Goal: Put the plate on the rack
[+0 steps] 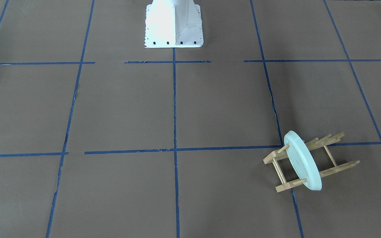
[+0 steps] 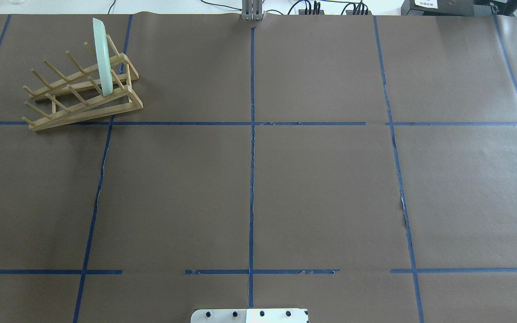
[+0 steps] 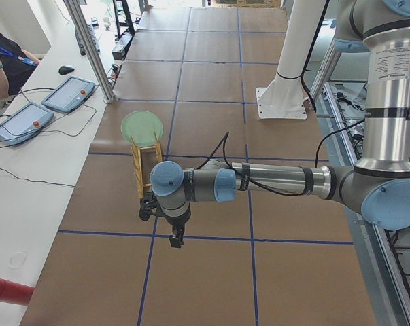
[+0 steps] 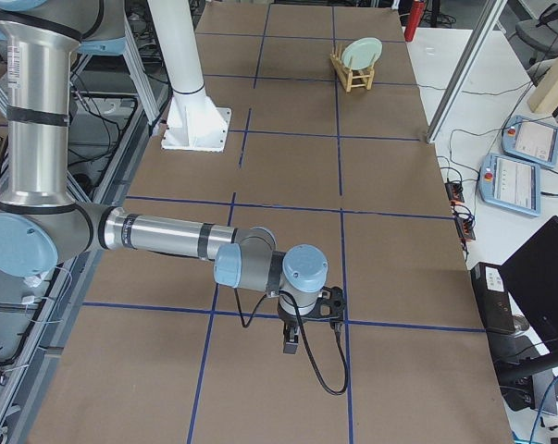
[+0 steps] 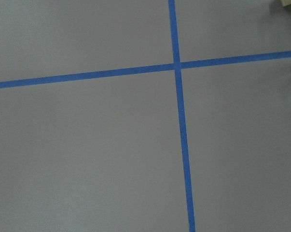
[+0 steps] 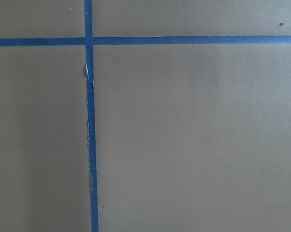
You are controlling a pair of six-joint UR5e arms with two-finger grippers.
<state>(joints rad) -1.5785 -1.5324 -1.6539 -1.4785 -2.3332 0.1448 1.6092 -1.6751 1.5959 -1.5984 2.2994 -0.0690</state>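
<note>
On the rack (image 1: 330, 156) the plate (image 1: 302, 163) already stands on edge, so the job looks done; how far the left claw (image 3: 176, 238) and right claw (image 4: 291, 342) are open cannot be told.

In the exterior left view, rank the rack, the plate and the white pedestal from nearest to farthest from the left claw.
From the left claw:
1. rack, just beyond the claw, slightly towards the operators' side.
2. plate, standing on edge at the rack's far end.
3. white pedestal, farthest, over on the robot's side of the table.
</note>
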